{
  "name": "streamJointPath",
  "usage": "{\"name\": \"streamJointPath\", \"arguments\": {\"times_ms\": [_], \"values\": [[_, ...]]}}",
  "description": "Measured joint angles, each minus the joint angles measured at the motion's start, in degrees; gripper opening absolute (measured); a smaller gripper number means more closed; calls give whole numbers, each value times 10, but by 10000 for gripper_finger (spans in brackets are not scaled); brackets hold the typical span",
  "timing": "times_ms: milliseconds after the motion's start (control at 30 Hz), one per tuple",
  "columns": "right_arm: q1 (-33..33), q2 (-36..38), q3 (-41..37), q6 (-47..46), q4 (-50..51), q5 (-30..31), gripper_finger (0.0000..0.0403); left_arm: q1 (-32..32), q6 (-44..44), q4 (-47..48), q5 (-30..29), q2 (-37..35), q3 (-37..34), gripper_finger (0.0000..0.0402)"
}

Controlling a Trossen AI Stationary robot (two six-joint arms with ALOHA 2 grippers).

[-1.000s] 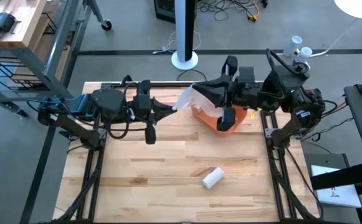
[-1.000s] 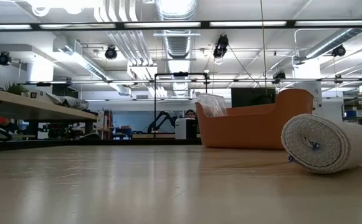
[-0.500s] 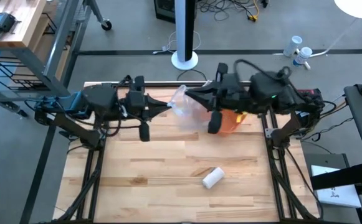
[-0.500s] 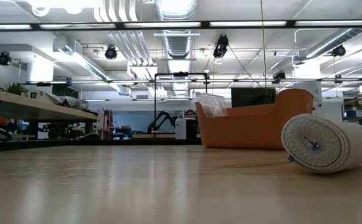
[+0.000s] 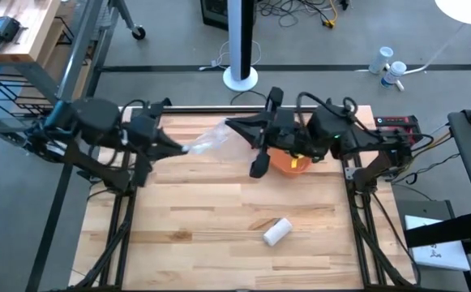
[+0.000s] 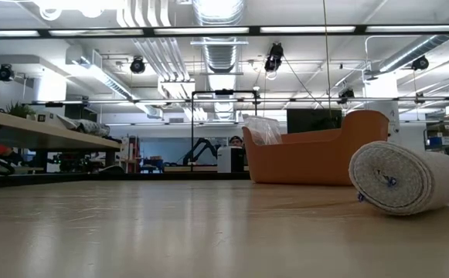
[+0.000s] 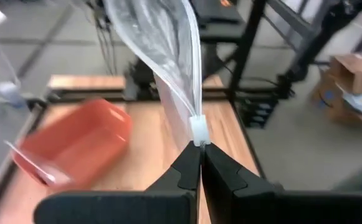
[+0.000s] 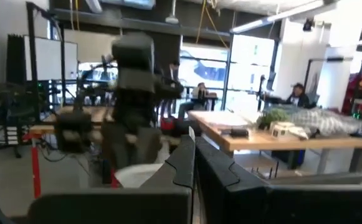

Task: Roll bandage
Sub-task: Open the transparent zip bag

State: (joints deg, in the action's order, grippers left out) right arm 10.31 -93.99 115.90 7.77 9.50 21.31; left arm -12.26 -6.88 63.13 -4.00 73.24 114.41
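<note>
The rolled white bandage (image 5: 277,231) lies on its side on the table, toward the near edge; the low view shows its spiral end (image 6: 386,179). No gripper touches it. At the table's far left, my left gripper (image 5: 183,149) is shut on a clear plastic bag (image 5: 207,139), held above the table. My right gripper (image 5: 229,123) is shut on the bag's far end, left of the orange bin (image 5: 290,161). In the right wrist view a thin bit of whitish plastic shows between its fingertips (image 8: 190,146). My left gripper pinches the bag's white closure strip (image 7: 197,130) between its two fingertips, coming nearly level from the table's left. The bag (image 7: 162,43) stretches away beyond the fingers, twisted and clear of the table. My right gripper's tip stands at the bag's far end, touching it.
The orange bin (image 6: 317,158) stands at the far right under my right arm, with more clear plastic (image 6: 263,129) sticking out of it. Bare wood (image 5: 186,235) spreads across the near half of the table around the bandage.
My left gripper has drawn back toward the table's left edge, tipping more level and carrying the bag away from above the bin. My right gripper has followed it toward the left and sunk a little. The bandage has stayed where it was.
</note>
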Motion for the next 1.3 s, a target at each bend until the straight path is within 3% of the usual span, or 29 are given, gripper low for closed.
{"name": "streamJointPath", "arguments": {"times_ms": [267,433,700,900,1300], "values": [[-9,-6,-9,-91,26,-67,13,-1,-31,160,22,56,118,0],[-9,26,-9,-174,120,-110,79,0,-12,169,36,88,134,0],[9,101,26,-177,363,-114,159,5,-1,163,37,160,148,0],[12,156,28,-218,515,-108,157,11,12,159,18,215,189,0],[30,120,19,-192,574,-128,160,13,21,187,-11,270,201,0]]}}
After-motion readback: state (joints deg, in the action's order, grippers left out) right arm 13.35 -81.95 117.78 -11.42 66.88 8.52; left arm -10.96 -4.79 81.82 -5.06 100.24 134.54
